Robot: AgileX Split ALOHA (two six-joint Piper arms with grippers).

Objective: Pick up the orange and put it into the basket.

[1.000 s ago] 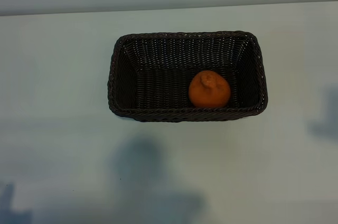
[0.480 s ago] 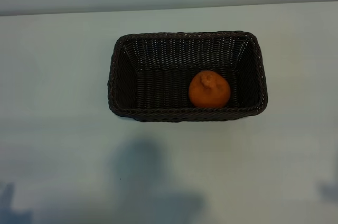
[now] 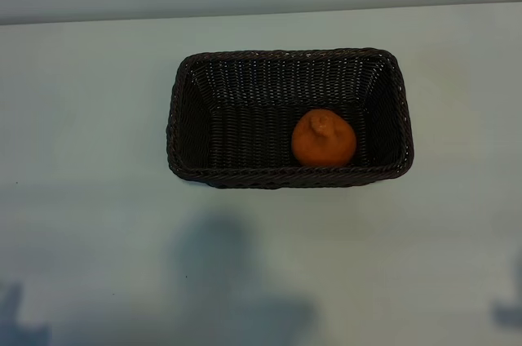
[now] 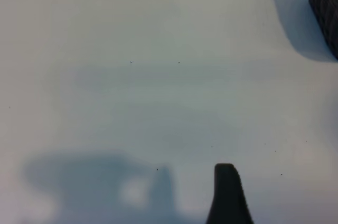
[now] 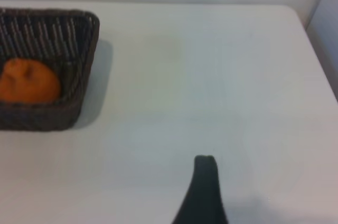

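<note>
The orange (image 3: 324, 139) sat inside the basket (image 3: 289, 176), in its right half, resting against the near long wall with its knob up. The basket itself was on the white table (image 3: 90, 117), nearer the far edge than the near one, long side running left to right.

Not much of the arms could be seen, honestly. From the exterior view neither arm showed at all, only soft shadows on the table along the near edge and at both near corners.

In the left wrist view one dark fingertip of the left end effector (image 4: 228, 192) poked in, cut off by the frame; the other finger was out of shot. It hovered over bare table, with just a corner of the basket clipped at the edge of that view. It was spread fairly wide and gripping nothing.

Same story on the right: a single dark finger of the right end effector (image 5: 203, 189) showed, the rest cropped. It was wide open too, holding nothing, well apart from the basket. From there the orange was plainly visible inside the basket, just clipped by the left edge of the view.
</note>
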